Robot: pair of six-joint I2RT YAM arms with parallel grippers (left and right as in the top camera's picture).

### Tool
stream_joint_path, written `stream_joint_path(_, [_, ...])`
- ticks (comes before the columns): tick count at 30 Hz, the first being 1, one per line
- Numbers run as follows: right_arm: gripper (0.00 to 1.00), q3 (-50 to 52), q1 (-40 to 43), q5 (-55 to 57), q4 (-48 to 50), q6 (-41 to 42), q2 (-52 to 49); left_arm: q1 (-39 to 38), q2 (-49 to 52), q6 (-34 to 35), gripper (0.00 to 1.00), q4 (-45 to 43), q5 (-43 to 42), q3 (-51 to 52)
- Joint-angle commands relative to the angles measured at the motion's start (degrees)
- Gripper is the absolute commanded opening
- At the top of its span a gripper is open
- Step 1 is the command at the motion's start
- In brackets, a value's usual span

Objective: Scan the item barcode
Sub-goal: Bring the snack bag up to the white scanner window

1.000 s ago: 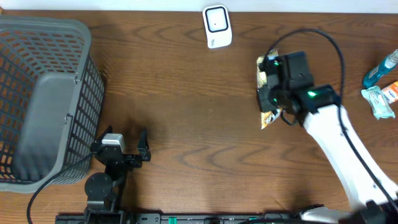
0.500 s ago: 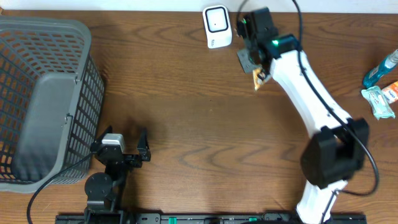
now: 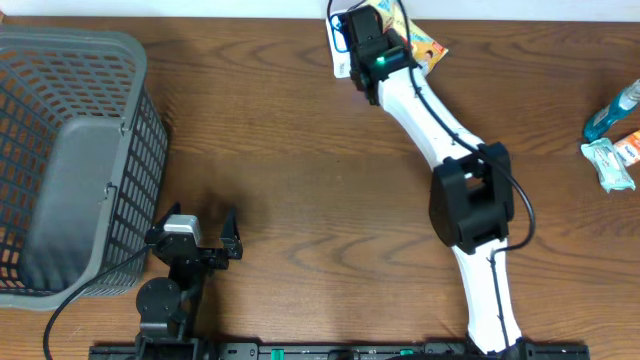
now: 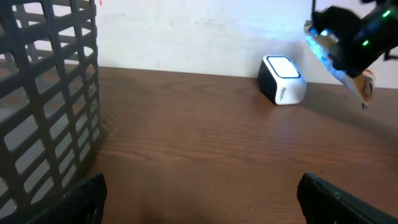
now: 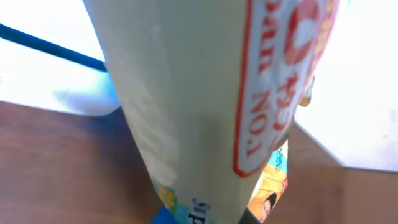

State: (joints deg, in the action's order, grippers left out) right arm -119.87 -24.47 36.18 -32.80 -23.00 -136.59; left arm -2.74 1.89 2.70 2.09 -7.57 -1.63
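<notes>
The right gripper (image 3: 363, 30), at the end of an arm stretched across the brown wooden table (image 3: 300, 150) to its far edge, is clamped on a snack packet (image 3: 420, 45) and holds it in the air just beside the small white barcode scanner (image 4: 283, 81). From overhead the gripper overlaps the scanner's top corner, while the packet's orange and yellow end sticks out on the side away from the scanner. The left wrist camera shows the packet tilted, clear of the tabletop and higher than the scanner, which sits on the table by the pale wall. The right wrist camera is filled by the packet's cream face and a red-bordered label; whether a barcode faces the scanner cannot be told. The left gripper (image 3: 197, 238) rests at the near edge with its jaws spread wide and nothing between them, beside a grey mesh basket (image 3: 60, 150). At the right edge of the table, well apart from the scanner, lie a blue bottle (image 3: 610, 115) and a teal pouch (image 3: 606, 165).
</notes>
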Motion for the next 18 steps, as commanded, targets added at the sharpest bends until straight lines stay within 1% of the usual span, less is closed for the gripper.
stream_joint_path(1, [0.01,-2.12,-1.31,7.78,3.82,-7.3,-1.9,-0.2,-0.11,-0.76,0.98,1.09,-0.57,1.4])
stream_joint_path(7, [0.01,-2.12,-2.75,9.03,9.49,-12.46,-5.07,-0.2,-0.11,-0.76,0.98,1.09,-0.57,1.4])
stream_joint_path(11, [0.01,-2.12,-2.73,10.82,11.61,-12.46,-6.8,-0.2,-0.11,-0.76,0.98,1.07,-0.57,1.4])
stream_joint_path(18, [0.01,-2.12,-2.73,12.37,12.07,-12.44,-7.21,-0.2,-0.11,-0.76,0.98,1.09,-0.57,1.4])
